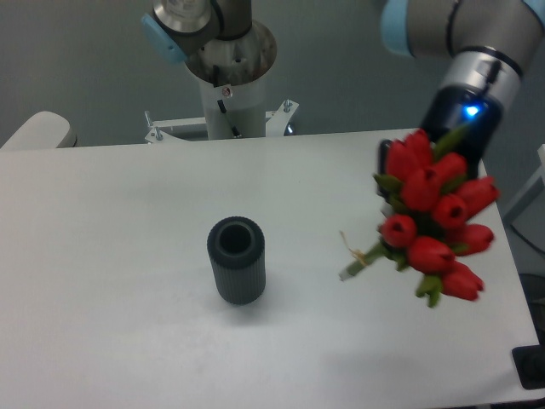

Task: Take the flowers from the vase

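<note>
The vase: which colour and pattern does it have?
The vase is dark grey with fine vertical ribs, seen in the fixed camera view.

Silver-grey arm with pale blue joint caps and a dark, blue-lit wrist.

The round base column (228,81) at twelve o'clock is light metal, with a small red-and-white sticker (226,92) and a thin dark cable on its front. A pale blue cap (162,34) sits on the joint at its upper left. At two o'clock a second blue cap (397,27) joins a grey link; below it a silver ring tops a glossy black wrist housing (460,119) with a bright blue light (467,112).
</note>
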Available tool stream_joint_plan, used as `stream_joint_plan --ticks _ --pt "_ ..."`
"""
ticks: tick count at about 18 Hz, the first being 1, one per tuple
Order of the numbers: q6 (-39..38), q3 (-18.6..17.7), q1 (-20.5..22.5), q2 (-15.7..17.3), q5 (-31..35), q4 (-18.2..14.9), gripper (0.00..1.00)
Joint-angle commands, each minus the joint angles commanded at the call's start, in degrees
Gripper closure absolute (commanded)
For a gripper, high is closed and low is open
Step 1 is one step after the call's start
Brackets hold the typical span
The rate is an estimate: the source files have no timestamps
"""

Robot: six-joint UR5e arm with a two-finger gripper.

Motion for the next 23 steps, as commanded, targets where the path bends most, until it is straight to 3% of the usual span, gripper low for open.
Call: stream_joint_plan --ticks 4,10,23 --pt "5.46 0.0 -0.09 -1.59 5.63 -0.09 0.62" --pt "8.28 0.88 0.53 -3.08 6.08 0.09 0.62" --pt "9.86 0.7 -0.26 -2.82 8.97 -0.09 0.62"
